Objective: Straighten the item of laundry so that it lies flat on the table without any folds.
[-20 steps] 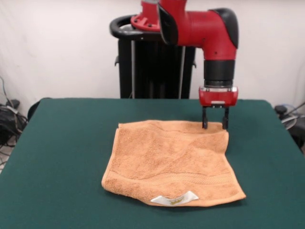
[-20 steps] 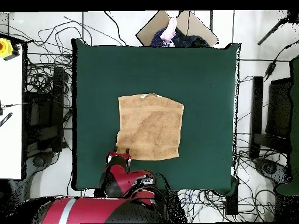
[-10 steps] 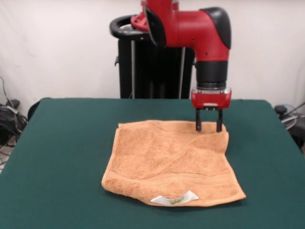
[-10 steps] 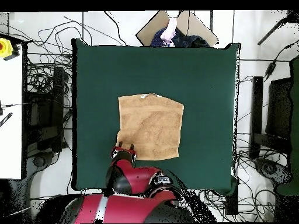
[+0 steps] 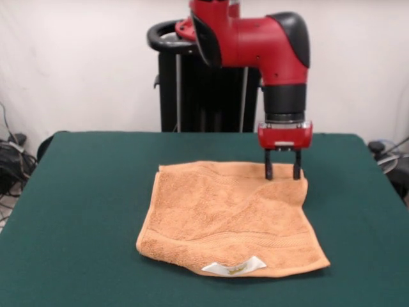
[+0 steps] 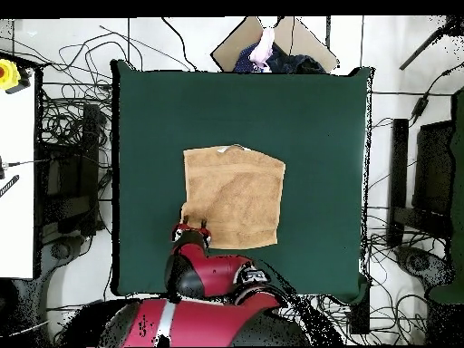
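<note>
The item of laundry [image 5: 223,214] is an orange-tan towel lying spread out in the middle of the table [image 5: 83,211]. It has a slight ripple near its far right corner and a white label [image 5: 234,267] on its near edge. My gripper [image 5: 283,174] points down at a slight tilt over that far right corner, open, its two black fingers [image 5: 269,170] straddling the towel's edge with the tips at cloth height. In the overhead view the towel [image 6: 234,198] is a near-square patch, and the gripper [image 6: 193,224] sits at its lower left corner, with the arm hiding that corner.
Green table [image 6: 145,136] surface surrounds the towel widely on all sides. Some clothes and a cardboard box [image 6: 237,41] show beyond the table's top edge in the overhead view. Cables and equipment lie on the floor around the table.
The gripper shifted a little sideways along the towel's far edge and stayed at about the same height. It stays open. The towel has not moved.
</note>
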